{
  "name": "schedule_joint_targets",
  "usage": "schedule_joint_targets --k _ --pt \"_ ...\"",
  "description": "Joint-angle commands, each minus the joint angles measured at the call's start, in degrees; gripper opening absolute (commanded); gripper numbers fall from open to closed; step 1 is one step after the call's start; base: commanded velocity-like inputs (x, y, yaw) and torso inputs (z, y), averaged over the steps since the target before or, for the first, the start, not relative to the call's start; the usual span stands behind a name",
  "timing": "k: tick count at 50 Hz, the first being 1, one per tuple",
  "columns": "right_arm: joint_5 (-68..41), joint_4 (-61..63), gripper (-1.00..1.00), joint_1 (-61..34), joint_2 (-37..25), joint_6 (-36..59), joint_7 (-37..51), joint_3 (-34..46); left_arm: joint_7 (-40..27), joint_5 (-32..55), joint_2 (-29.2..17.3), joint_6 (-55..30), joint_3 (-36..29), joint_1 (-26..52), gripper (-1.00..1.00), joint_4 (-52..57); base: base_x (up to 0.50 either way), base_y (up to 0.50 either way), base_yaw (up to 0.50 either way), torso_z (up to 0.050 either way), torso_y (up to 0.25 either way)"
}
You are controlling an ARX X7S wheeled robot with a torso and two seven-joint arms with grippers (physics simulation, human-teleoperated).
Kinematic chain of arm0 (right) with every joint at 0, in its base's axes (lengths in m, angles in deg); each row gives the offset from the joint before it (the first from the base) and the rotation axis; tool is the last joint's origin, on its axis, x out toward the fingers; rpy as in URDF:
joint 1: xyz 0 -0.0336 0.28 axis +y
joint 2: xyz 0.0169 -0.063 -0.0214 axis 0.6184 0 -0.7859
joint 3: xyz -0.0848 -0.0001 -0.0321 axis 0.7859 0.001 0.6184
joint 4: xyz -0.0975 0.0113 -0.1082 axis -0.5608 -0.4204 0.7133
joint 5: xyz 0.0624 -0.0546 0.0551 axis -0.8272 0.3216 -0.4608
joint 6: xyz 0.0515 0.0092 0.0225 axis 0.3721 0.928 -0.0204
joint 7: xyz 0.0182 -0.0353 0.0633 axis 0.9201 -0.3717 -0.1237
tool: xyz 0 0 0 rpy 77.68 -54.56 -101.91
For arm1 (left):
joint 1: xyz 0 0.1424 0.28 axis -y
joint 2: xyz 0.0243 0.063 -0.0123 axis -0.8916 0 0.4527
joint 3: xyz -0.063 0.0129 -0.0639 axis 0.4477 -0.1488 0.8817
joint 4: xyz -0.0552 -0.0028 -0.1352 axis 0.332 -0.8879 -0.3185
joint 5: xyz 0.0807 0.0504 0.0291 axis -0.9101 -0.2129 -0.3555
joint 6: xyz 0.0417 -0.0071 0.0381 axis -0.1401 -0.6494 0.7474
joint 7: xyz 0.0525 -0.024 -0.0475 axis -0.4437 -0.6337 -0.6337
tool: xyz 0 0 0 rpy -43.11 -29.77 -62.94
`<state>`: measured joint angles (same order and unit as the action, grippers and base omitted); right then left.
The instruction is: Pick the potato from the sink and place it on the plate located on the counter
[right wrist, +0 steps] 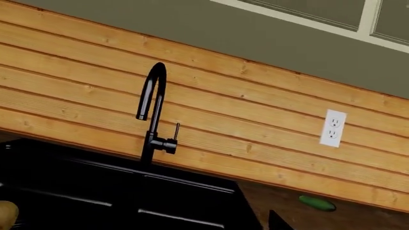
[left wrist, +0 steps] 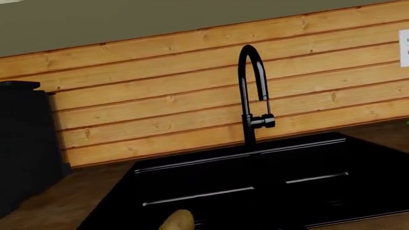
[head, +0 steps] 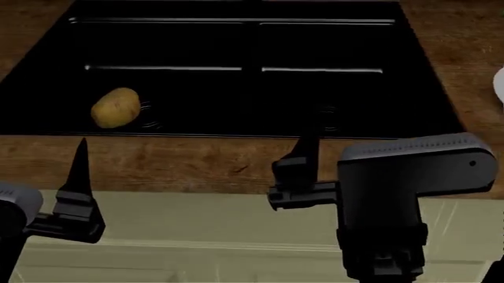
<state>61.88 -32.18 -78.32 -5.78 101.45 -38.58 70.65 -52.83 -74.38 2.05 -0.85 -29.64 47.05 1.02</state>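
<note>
A: Where is the potato (head: 117, 108) seen?

B: It is seen lying in the left basin of the black sink (head: 236, 41), near the front wall, with bare basin floor around it.

A: And the grippers?

B: The left gripper (head: 77, 171) and right gripper (head: 303, 159) are held over the counter (head: 181, 162) edge, short of the sink. Whether their fingers are apart cannot be told. Nothing is gripped.

A: The surroundings?

B: A black faucet (left wrist: 251, 93) is backed by a plank wall (right wrist: 255, 124); a white sliver, perhaps the plate (head: 499, 85), is cut off at the right.

Both arms low, fingers pointing forward.
</note>
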Motion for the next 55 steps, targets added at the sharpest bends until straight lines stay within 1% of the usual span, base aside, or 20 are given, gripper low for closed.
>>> schedule_joint_targets --k 1,16,27,35,46,50,54,55 --pt "0.1 -2.0 1.0 2.8 -0.2 -2.8 1.3 0.1 -0.6 0.4 0.6 2.6 0.3 -2.2 1.0 -1.6 0.0 0.5 0.0 0.0 0.0" --pt "-0.1 -2.1 1.0 2.8 -0.9 -2.7 2.4 1.6 -1.7 1.0 0.1 1.8 -0.5 -1.4 1.0 -1.5 0.06 0.5 0.0 0.0 0.0" --pt "-1.1 -2.6 1.0 2.7 -1.3 -3.3 2.8 1.5 -2.2 1.4 -0.4 2.0 -1.3 -0.9 1.0 -2.1 0.24 0.45 0.0 0.0 0.0" --pt "-1.9 -1.9 1.0 2.7 -1.5 -3.0 3.0 1.2 -2.7 1.7 -0.7 2.1 -1.6 -0.8 1.0 -2.4 0.36 0.15 0.0 0.0 0.0" --pt "-2.8 -1.9 1.0 2.6 -1.8 -3.0 3.3 1.2 -3.3 1.8 -1.4 2.1 -2.4 -0.9 1.0 -2.3 0.36 0.01 0.0 0.0 0.0" --pt "-3.2 -2.0 1.0 2.8 -1.9 -3.4 3.3 1.2 -3.4 2.1 -1.5 1.9 -2.4 -0.9 1.0 -2.0 0.05 0.0 0.0 0.0 0.004" --pt "-3.5 -1.1 1.0 2.3 -2.1 -0.8 2.7 1.8 -3.7 2.1 -1.7 0.9 -2.5 -0.7 1.0 -1.6 0.0 0.0 0.0 0.0 0.0" --pt "-3.2 -0.7 1.0 1.8 -2.1 1.3 2.7 2.4 -3.5 2.0 -2.2 -1.5 -2.6 0.9 1.0 -1.1 0.0 0.0 0.0 0.0 0.0"
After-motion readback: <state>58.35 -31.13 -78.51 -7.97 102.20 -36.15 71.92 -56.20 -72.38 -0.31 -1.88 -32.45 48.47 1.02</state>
